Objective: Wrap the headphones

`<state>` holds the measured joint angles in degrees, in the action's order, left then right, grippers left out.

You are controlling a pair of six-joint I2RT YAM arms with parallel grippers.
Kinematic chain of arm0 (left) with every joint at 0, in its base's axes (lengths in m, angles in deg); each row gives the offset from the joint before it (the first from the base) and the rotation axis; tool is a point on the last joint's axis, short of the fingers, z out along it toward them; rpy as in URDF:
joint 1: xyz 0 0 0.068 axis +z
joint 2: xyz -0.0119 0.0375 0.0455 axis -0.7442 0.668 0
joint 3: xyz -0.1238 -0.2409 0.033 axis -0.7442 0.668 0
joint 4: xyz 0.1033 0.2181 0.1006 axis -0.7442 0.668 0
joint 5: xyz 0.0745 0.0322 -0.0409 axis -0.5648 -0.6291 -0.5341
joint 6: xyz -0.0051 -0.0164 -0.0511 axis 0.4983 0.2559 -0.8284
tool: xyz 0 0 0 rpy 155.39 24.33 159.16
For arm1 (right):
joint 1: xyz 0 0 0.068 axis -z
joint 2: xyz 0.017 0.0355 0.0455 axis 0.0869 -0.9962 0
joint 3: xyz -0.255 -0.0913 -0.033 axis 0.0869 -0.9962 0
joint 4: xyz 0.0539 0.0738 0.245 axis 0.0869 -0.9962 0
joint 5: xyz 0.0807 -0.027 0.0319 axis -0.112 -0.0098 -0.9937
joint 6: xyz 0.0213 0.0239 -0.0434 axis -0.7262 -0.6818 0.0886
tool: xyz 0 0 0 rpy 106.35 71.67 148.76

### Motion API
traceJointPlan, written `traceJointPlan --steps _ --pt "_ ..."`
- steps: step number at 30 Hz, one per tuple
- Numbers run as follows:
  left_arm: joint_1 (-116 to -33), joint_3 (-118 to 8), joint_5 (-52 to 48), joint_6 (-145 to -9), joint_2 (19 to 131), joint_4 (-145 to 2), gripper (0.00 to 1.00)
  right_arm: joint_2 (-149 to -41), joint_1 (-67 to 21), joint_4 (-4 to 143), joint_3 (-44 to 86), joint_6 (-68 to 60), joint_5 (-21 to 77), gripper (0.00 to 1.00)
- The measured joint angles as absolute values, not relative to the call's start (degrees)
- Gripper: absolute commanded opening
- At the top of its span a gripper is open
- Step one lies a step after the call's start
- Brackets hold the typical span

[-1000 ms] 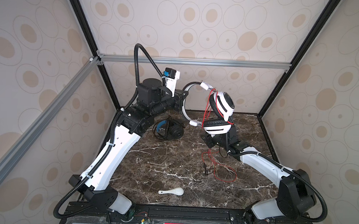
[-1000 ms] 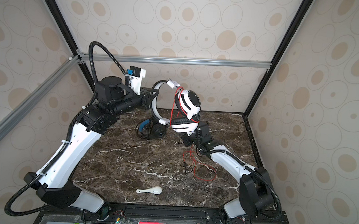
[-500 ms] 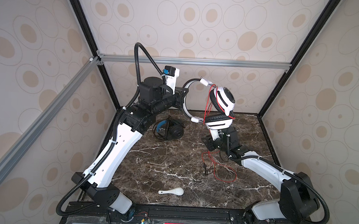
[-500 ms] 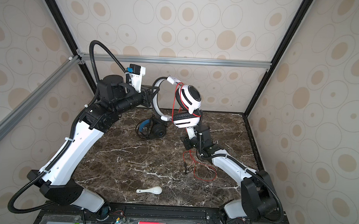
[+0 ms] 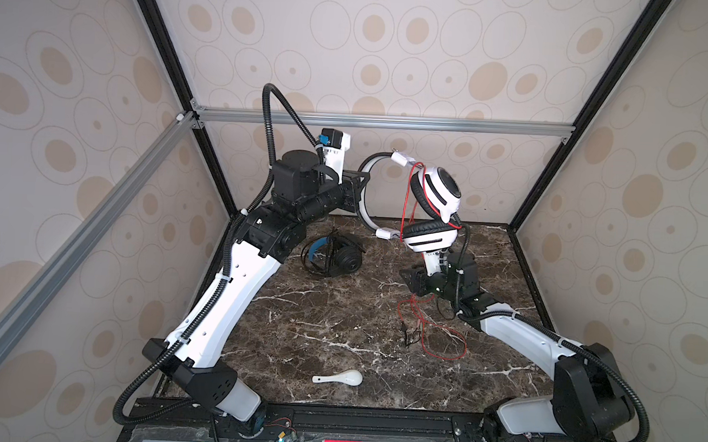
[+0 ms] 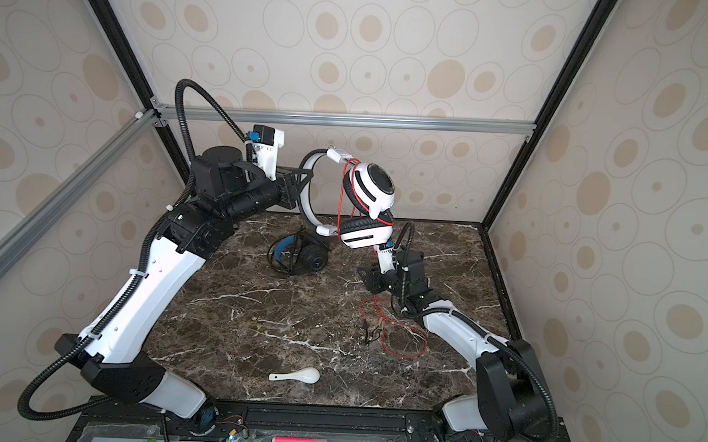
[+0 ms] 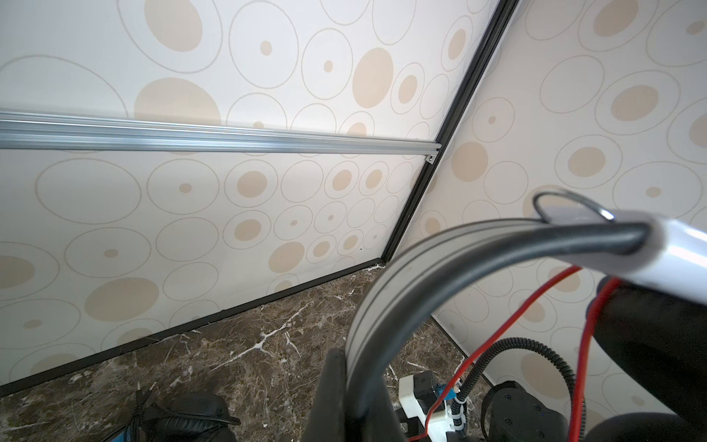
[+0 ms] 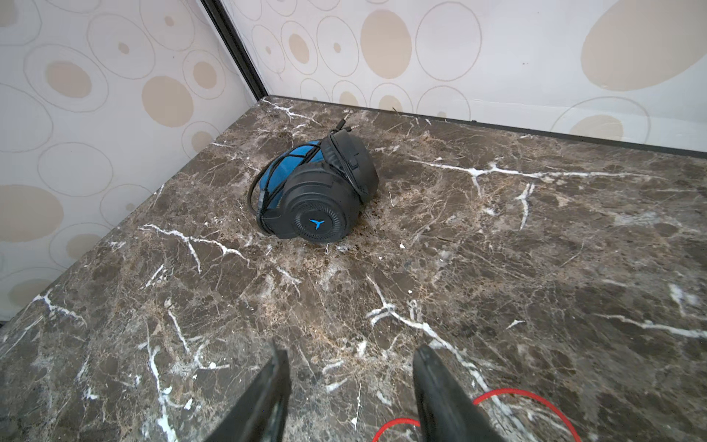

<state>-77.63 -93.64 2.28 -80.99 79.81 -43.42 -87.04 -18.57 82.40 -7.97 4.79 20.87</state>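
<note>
Brown veined marble tabletop (image 5: 318, 311), circle-patterned walls (image 5: 437, 35)

Bright, even, diffuse light; shadows faint and soft. Both top views sharp, wide-angle stretch toward edges. Left wrist view: white headphones (image 7: 382, 306) close, blurred, glare spot.

White spoon (image 5: 339, 378) on dark marble tabletop (image 5: 318, 316)
</note>
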Motion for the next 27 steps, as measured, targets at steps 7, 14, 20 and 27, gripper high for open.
traceJointPlan --steps 7,14,20,27 --pt "-77.28 -93.97 2.71 -81.78 79.81 -43.75 0.00 -86.78 -18.46 83.44 -8.23 5.09 20.12 0.64" --pt "-76.64 -93.99 3.00 -81.98 79.81 -43.81 0.00 -85.47 -18.13 81.30 -8.23 8.28 20.91 0.68" --pt "-76.47 -93.31 3.41 -82.89 79.81 -44.79 0.00 -84.60 -18.04 79.18 -6.68 9.16 16.95 0.65" --pt "-76.42 -93.10 3.57 -83.18 79.81 -45.19 0.00 -83.85 -17.91 81.59 -6.76 7.02 16.12 0.64"
